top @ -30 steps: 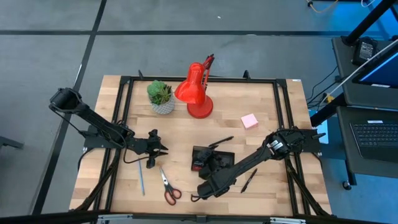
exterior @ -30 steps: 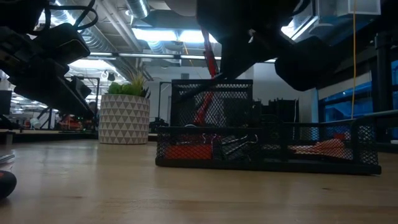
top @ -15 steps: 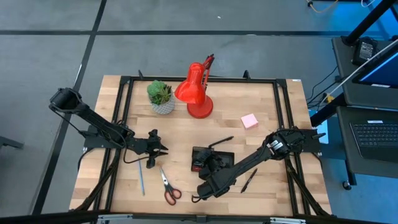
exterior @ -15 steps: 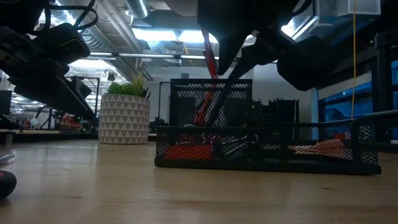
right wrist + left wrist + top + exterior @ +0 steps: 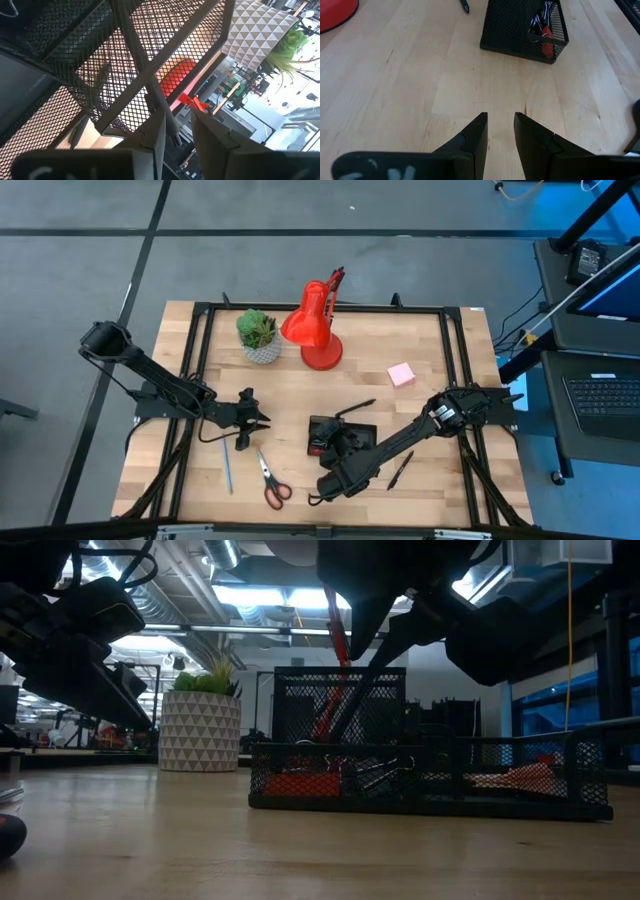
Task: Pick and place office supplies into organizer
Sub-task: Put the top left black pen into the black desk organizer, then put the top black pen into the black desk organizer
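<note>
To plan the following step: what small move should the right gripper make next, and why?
Probably lift the right gripper straight up, clear of the black wire-mesh organizer. Its jaws stand slightly apart, and the thin black pen leans inside the organizer's tall cup, so the pen looks released.

Wooden table point(image 5: 420, 345) bears lamp point(image 5: 315, 330), plant point(image 5: 259, 335), organizer point(image 5: 330, 435) (mesh), scissors point(image 5: 270, 479).

The organizer point(image 5: 340, 437) sits at lower centre of the surface point(image 5: 420, 405). The scissors point(image 5: 270, 480) and a pen point(image 5: 227, 463) lie lower left of it, the sticky-note pad point(image 5: 401, 374) upper right, the lamp point(image 5: 314, 328) and plant point(image 5: 259, 335) above.
</note>
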### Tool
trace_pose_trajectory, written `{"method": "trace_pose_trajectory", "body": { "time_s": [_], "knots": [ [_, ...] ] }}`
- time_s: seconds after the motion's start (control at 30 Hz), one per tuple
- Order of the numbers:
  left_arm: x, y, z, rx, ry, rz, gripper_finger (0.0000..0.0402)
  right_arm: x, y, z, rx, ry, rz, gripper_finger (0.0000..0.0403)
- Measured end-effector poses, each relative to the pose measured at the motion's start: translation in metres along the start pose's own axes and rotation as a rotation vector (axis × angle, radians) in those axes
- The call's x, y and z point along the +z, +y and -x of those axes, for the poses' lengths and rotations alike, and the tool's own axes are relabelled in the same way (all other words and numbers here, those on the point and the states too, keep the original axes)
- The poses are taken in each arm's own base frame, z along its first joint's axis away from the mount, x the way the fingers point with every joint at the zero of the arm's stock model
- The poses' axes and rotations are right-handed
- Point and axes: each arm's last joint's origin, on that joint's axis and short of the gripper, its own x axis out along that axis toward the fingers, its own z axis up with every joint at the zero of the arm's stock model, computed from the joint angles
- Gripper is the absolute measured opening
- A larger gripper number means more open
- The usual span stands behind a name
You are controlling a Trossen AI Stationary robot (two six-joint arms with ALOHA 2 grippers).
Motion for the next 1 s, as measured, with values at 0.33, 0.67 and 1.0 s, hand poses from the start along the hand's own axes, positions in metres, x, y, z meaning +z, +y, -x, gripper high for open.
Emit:
{"method": "trace_pose_trajectory", "body": {
  "time_s": [0.33,0.67,1.0],
  "knots": [
    [0.000,0.000,0.000,0.000,0.000,0.000,0.0090,0.000,0.001,0.001,0.057,-0.013,-0.031,0.0097],
    [0.000,0.000,0.000,0.000,0.000,0.021,0.0090,-0.001,-0.014,0.013,0.150,-0.079,-0.085,0.0108],
    [0.000,0.000,0.000,0.000,0.000,0.026,0.0090,-0.012,-0.042,0.035,0.177,-0.127,-0.194,0.0160]
  ]
}}
